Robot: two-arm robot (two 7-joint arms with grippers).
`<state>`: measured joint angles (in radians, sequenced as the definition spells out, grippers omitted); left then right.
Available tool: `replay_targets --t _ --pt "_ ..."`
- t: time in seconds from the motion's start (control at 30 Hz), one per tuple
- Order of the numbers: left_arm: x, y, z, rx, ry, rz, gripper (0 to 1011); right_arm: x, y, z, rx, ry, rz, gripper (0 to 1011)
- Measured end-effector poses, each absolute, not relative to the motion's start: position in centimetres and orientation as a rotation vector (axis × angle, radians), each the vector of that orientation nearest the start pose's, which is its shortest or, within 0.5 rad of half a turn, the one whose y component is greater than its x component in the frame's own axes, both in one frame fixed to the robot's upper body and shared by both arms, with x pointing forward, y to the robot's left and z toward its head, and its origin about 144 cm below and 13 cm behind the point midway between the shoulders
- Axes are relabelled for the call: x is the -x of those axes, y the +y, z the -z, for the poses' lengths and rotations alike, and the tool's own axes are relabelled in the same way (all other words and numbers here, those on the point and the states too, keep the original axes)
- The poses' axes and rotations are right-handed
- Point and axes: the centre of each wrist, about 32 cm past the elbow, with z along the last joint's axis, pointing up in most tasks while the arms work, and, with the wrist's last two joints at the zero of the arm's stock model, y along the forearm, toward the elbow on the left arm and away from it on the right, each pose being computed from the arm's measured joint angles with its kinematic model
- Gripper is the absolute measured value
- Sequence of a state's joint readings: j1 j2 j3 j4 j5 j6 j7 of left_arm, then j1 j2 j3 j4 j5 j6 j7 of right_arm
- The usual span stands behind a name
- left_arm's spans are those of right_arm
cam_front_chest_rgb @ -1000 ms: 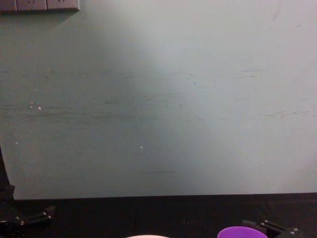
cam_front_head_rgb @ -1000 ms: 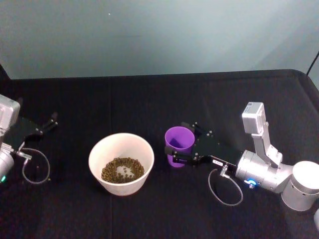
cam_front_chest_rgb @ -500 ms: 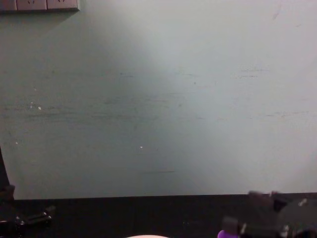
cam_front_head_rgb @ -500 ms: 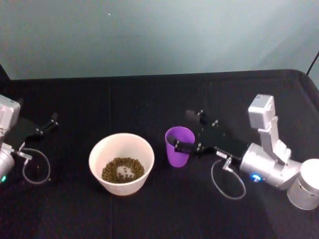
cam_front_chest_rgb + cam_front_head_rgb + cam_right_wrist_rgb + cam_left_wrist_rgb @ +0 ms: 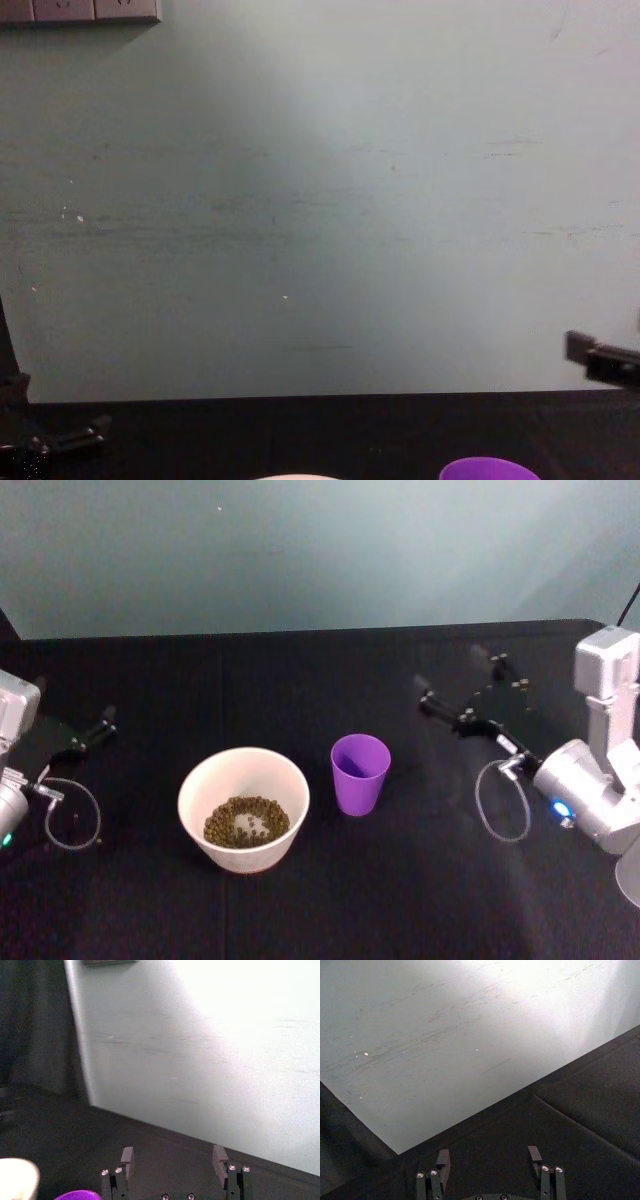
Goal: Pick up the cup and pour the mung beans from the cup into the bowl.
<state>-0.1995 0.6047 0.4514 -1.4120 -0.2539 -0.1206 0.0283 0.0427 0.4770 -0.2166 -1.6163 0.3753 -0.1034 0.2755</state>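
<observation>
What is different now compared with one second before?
The right pincer let go of the cup and drew back, up and to the right, open. The cup, the bowl with the beans, and the left pincer stayed where they were.

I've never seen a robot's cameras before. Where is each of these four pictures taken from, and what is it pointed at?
Head view: high up, looking down at the table, bowl of mung beans and cup; left gripper and right gripper at the sides.
Left wrist view: on the left arm, facing wall and table edge past its open fingers.
Right wrist view: on the right arm, open fingers, cup rim below.
Chest view: low, facing the wall.
Shared: the purple cup shows in head, chest and right wrist views.
</observation>
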Motion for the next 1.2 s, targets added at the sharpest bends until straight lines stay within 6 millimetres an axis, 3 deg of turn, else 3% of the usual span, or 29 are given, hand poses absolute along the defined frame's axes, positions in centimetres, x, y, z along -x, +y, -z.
replay_targets --t 0.27,0.67,1.2 --pt "-48.9 31.0 -114.0 -0.304 -0.285 -1.248 1011 -45.3 -29.7 -116.1 -0.013 -0.212 1.268 1003" --pt "-48.9 31.0 -114.0 -0.304 -0.285 -1.248 1011 -46.2 -29.8 -113.1 -0.031 -0.218 1.355 1003" --pt "-48.9 31.0 -114.0 -0.304 -0.285 -1.248 1011 -46.1 -29.8 -113.4 -0.032 -0.216 1.352 1003"
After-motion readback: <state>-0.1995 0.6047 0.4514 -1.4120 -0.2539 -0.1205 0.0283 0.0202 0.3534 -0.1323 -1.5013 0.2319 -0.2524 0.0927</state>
